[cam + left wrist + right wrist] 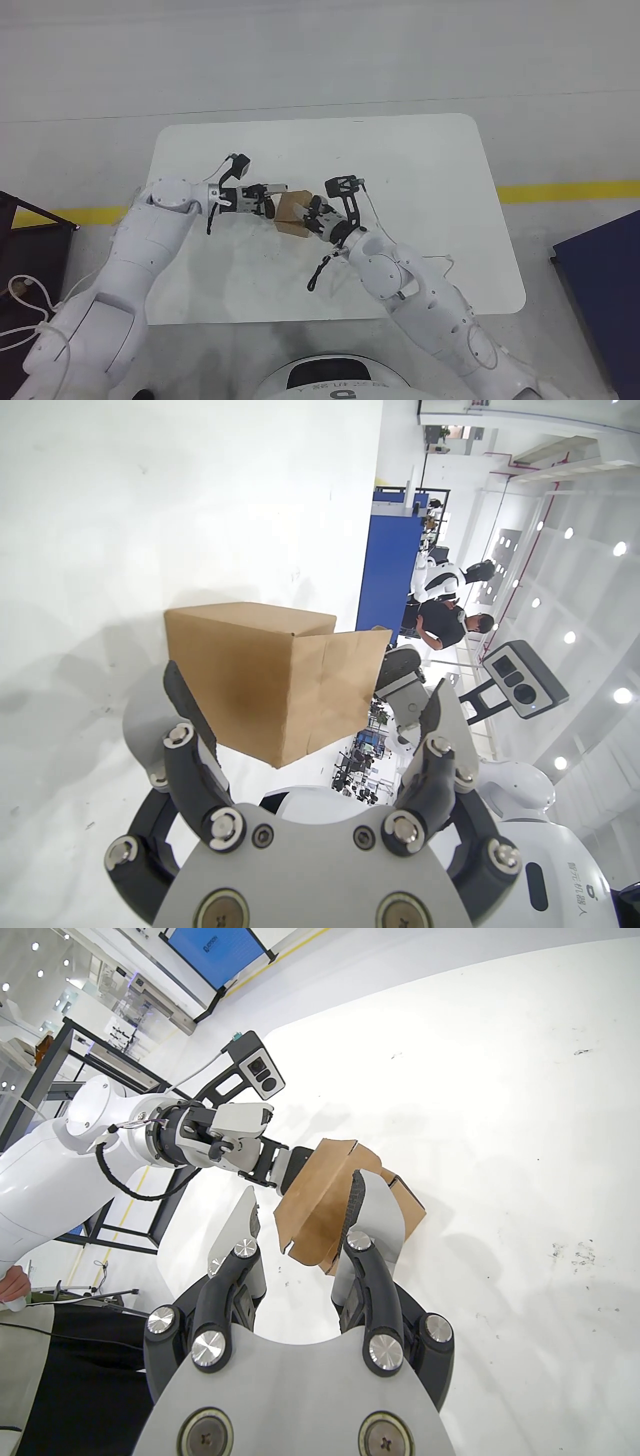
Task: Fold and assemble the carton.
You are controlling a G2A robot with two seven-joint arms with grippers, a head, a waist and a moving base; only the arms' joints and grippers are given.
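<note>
Brown carton [293, 212] on white surface [420, 170], left hand [306, 679] spread wide around it, right hand [306, 1188] wide, finger [372, 1208] touching a flap

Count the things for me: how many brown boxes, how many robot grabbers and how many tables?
brown cardboard carton: 1
metal robot grippers, left gripper and right gripper: 2
white rounded table: 1
Total: 4

This looks like a large robotics lab or test hall. A white worktop [420, 170] stands on a pale grey floor [300, 60], with a yellow line [570, 190] running in from the right edge of the top view. Beyond it are a blue partition [390, 565], another white robot [440, 580] and round lights [620, 548] on a high ceiling.
</note>
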